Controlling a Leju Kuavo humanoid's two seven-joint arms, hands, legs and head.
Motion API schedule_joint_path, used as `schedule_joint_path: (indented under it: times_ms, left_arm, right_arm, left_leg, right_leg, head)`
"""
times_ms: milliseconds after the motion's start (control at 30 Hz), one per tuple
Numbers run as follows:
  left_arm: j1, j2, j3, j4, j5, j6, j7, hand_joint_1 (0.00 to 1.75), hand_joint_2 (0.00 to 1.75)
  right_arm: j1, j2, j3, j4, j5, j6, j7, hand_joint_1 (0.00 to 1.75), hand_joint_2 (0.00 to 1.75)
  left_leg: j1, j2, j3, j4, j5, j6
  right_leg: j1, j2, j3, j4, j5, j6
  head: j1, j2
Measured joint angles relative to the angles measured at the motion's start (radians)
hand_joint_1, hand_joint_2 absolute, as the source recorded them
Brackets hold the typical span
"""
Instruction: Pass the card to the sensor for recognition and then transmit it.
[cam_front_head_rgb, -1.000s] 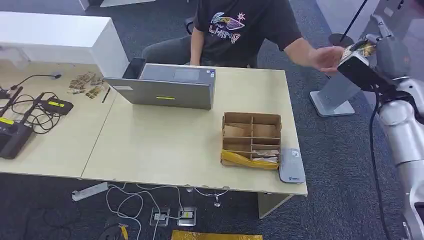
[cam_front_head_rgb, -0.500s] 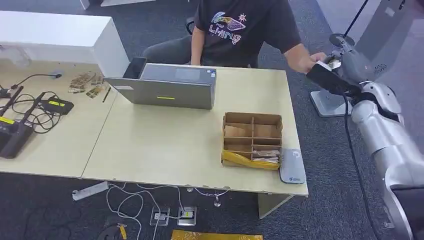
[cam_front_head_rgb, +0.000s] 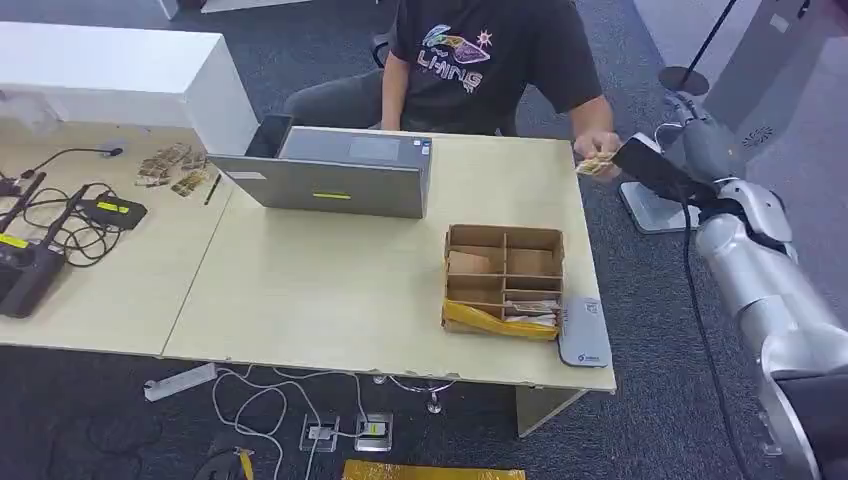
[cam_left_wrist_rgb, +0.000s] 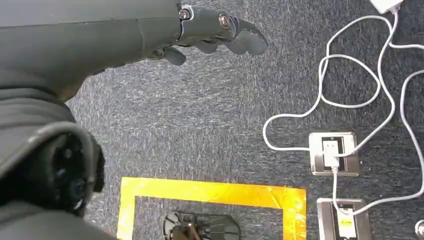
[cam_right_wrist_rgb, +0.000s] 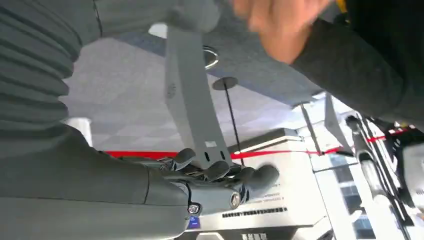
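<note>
The pale wooden table (cam_front_head_rgb: 330, 290) takes up most of my head view. At its 12 o'clock edge sits a person (cam_front_head_rgb: 480, 60) in a black printed T-shirt, behind a grey laptop (cam_front_head_rgb: 335, 175).

My right arm (cam_front_head_rgb: 760, 270) rises from 4 o'clock toward 2 o'clock, past the table's far right corner. My right hand (cam_right_wrist_rgb: 210, 175) is up in the air with its fingers loosely spread, and nothing lies between them.

My left hand (cam_left_wrist_rgb: 200, 30) hangs over the dark carpet (cam_left_wrist_rgb: 210, 120), above white cables and floor sockets. Its fingers are slightly curled but released, gripping nothing.

A cardboard box (cam_front_head_rgb: 503, 280) with compartments stands on the right half of the table, at 5 o'clock from the laptop. The flat grey sensor (cam_front_head_rgb: 584, 332) lies against the box at its 4 o'clock corner, near the table's near edge.

The card (cam_front_head_rgb: 594, 167) is pinched in the person's hand (cam_front_head_rgb: 603, 150), over the table's far right corner. That is at 1 o'clock from the box and just beside the dark cover at my right wrist. I cannot make out its print.
</note>
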Motion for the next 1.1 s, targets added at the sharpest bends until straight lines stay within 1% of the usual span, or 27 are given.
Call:
schedule_joint_path:
  times_ms: [67, 167, 267, 467, 500, 567, 600, 633, 667, 733, 867, 933, 967, 1000, 1100]
  left_arm:
    - [0.000, 0.000, -0.005, -0.002, 0.002, 0.002, 0.000, 0.00, 0.00]
    - [0.000, 0.000, -0.011, -0.004, 0.006, 0.006, -0.001, 0.00, 0.00]
    - [0.000, 0.000, -0.023, -0.004, 0.008, 0.007, -0.002, 0.00, 0.00]
    - [0.000, 0.000, -0.030, -0.004, 0.008, 0.007, -0.003, 0.00, 0.00]
    - [0.000, 0.000, -0.030, -0.004, 0.008, 0.007, -0.003, 0.00, 0.00]
    - [0.000, 0.000, -0.031, -0.004, 0.011, 0.007, -0.003, 0.00, 0.00]
    - [0.001, 0.000, -0.031, -0.004, 0.014, 0.006, -0.003, 0.00, 0.00]
    - [0.000, 0.001, -0.032, -0.004, 0.017, 0.006, -0.003, 0.00, 0.00]
    - [0.001, 0.003, -0.033, -0.004, 0.023, 0.003, -0.003, 0.00, 0.00]
    - [0.001, 0.005, -0.036, -0.004, 0.031, 0.000, -0.004, 0.00, 0.00]
    - [0.003, 0.010, -0.045, -0.003, 0.045, -0.003, -0.008, 0.00, 0.00]
    - [0.003, 0.014, -0.048, -0.002, 0.050, -0.003, -0.011, 0.00, 0.00]
    - [0.003, 0.014, -0.048, -0.002, 0.054, -0.002, -0.015, 0.00, 0.00]
    - [0.003, 0.014, -0.049, -0.002, 0.058, -0.001, -0.019, 0.00, 0.00]
    - [0.003, 0.013, -0.049, -0.002, 0.066, 0.002, -0.020, 0.00, 0.00]
  right_arm:
    - [-0.003, 0.002, -0.008, 0.003, -0.044, -0.021, -0.036, 0.00, 0.00]
    - [-0.015, 0.005, -0.031, -0.001, -0.132, -0.019, -0.077, 0.00, 0.00]
    - [-0.023, 0.005, -0.052, -0.020, -0.176, -0.011, -0.090, 0.00, 0.00]
    - [-0.028, 0.006, -0.071, -0.037, -0.186, -0.011, -0.091, 0.00, 0.00]
    - [-0.028, 0.006, -0.072, -0.038, -0.197, -0.009, -0.099, 0.00, 1.75]
    - [-0.028, 0.008, -0.083, -0.041, -0.250, 0.012, -0.128, 0.00, 1.75]
    - [-0.027, 0.009, -0.092, -0.050, -0.317, 0.051, -0.137, 0.00, 1.75]
    - [-0.022, 0.010, -0.102, -0.069, -0.398, 0.103, -0.127, 0.00, 1.75]
    - [-0.011, 0.010, -0.113, -0.104, -0.478, 0.158, -0.103, 0.00, 1.75]
    - [0.033, 0.004, -0.127, -0.204, -0.598, 0.251, -0.050, 0.00, 1.75]
    - [0.140, -0.021, -0.148, -0.421, -0.726, 0.350, 0.047, 0.00, 1.75]
    - [0.207, -0.041, -0.155, -0.534, -0.721, 0.385, 0.081, 0.00, 1.75]
    - [0.248, -0.046, -0.155, -0.595, -0.698, 0.400, 0.099, 0.00, 1.75]
    - [0.295, -0.052, -0.156, -0.662, -0.668, 0.415, 0.115, 0.00, 1.75]
    - [0.433, -0.053, -0.155, -0.830, -0.599, 0.448, 0.145, 0.00, 1.75]
  left_leg:
    - [0.000, 0.000, 0.000, 0.000, 0.000, 0.000]
    - [0.000, 0.000, 0.000, 0.000, 0.000, 0.000]
    - [0.000, 0.000, 0.000, 0.000, 0.000, 0.000]
    - [0.000, 0.000, 0.000, 0.000, 0.000, 0.000]
    - [0.000, 0.000, 0.000, 0.000, 0.000, 0.000]
    - [0.000, 0.000, 0.000, 0.000, 0.000, 0.000]
    - [0.000, 0.000, 0.000, 0.000, 0.000, 0.000]
    - [0.000, 0.000, 0.000, 0.000, 0.000, 0.000]
    - [0.000, 0.000, 0.000, 0.000, 0.000, 0.000]
    - [0.000, 0.000, 0.001, 0.000, 0.000, 0.000]
    - [0.000, 0.000, 0.000, 0.000, 0.000, 0.000]
    - [0.001, 0.000, 0.000, 0.000, 0.000, 0.000]
    - [0.001, 0.000, 0.000, 0.000, 0.000, 0.000]
    - [0.001, 0.000, 0.001, 0.000, 0.000, -0.001]
    - [0.001, 0.000, 0.000, 0.000, -0.001, -0.001]
  right_leg:
    - [0.000, 0.000, 0.000, 0.000, 0.000, 0.000]
    - [0.000, 0.000, 0.000, 0.000, 0.000, 0.000]
    - [0.000, 0.000, 0.000, 0.000, 0.000, 0.000]
    - [0.000, 0.000, 0.000, 0.000, 0.000, 0.000]
    - [0.000, 0.000, 0.000, 0.000, 0.000, 0.000]
    - [0.000, 0.000, 0.000, 0.000, 0.000, 0.000]
    - [0.000, 0.000, 0.000, 0.000, 0.000, 0.000]
    - [0.000, 0.000, 0.000, 0.000, 0.000, 0.000]
    - [0.000, 0.000, 0.000, 0.000, 0.000, 0.000]
    - [0.000, 0.000, 0.000, 0.000, 0.000, 0.000]
    - [0.000, 0.000, 0.000, 0.000, 0.000, 0.000]
    - [0.001, 0.000, 0.000, -0.001, 0.000, 0.000]
    - [0.001, 0.000, 0.001, -0.001, 0.000, 0.000]
    - [0.001, 0.000, 0.001, -0.001, 0.000, 0.000]
    - [0.001, 0.000, 0.000, -0.001, 0.000, 0.000]
  head:
    - [0.000, 0.000]
    - [0.000, 0.000]
    - [0.000, 0.000]
    - [0.000, 0.000]
    - [0.000, 0.000]
    - [0.000, 0.000]
    - [0.000, 0.000]
    - [0.000, 0.000]
    - [0.000, 0.000]
    - [0.000, 0.000]
    - [0.000, 0.000]
    - [0.001, 0.000]
    - [-0.001, 0.000]
    - [0.001, 0.000]
    - [0.000, 0.000]
